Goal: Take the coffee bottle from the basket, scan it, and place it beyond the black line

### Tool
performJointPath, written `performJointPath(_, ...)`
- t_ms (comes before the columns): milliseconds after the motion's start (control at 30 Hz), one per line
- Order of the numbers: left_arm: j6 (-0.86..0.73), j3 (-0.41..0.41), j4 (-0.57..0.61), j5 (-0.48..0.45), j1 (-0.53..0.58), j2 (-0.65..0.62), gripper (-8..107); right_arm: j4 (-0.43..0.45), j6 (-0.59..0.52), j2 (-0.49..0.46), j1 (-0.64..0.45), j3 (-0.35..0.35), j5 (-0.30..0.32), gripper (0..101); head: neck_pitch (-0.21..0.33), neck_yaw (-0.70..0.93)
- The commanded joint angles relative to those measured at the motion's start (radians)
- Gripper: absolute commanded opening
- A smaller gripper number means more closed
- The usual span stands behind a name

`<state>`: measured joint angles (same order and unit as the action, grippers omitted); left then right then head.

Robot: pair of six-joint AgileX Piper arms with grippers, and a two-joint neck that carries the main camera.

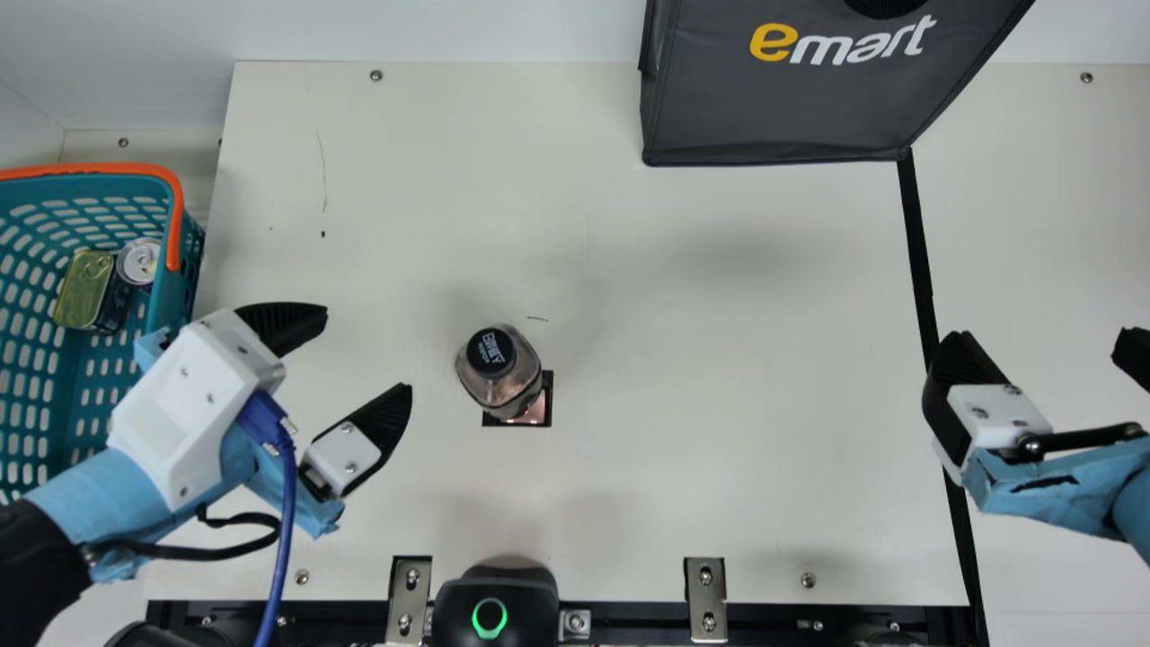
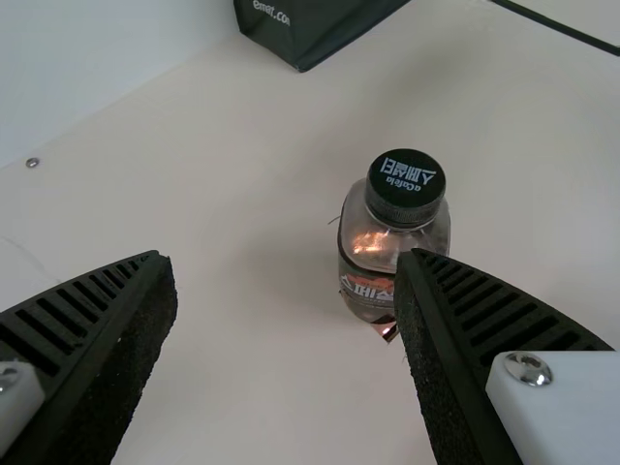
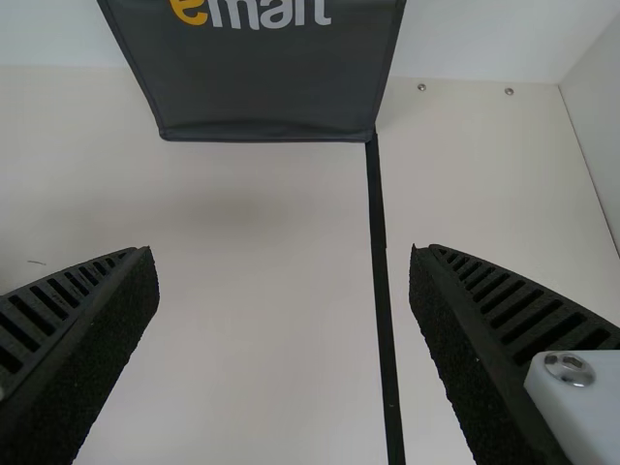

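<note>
Coffee bottle [image 1: 499, 368] (capped) is stood nearer bench [image 1: 719, 314] L edge than R; L claw [image 1: 367, 352] & R claw [image 1: 1040, 340] are spread wide, empty.

Coffee bottle [image 1: 519, 385]: clear, glossy, smooth; cap [image 2: 407, 182] matt, ridged
Basket [image 1: 169, 301], left of coffee bottle: smooth, perforated plastic
Bag [image 1: 764, 112], beyond coffee bottle: matt cloth
Table [image 1: 719, 359], around coffee bottle: smooth
Brackets [image 1: 705, 598], nearer than coffee bottle: shiny metal
</note>
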<state>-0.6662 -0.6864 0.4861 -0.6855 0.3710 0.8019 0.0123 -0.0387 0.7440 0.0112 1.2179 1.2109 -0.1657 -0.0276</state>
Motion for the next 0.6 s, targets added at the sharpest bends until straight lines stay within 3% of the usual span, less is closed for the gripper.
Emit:
performJointPath(0, 0.003, -0.001, 0.000, 0.007, 0.014, 0.006, 90, 0.000, 0.000, 0.000, 0.000, 0.000, 0.000, 91, 0.027, 0.000)
performJointPath(567, 0.015, -0.039, 0.001, 0.123, 0.175, 0.135, 90, 0.000, 0.000, 0.000, 0.000, 0.000, 0.000, 91, 0.027, 0.000)
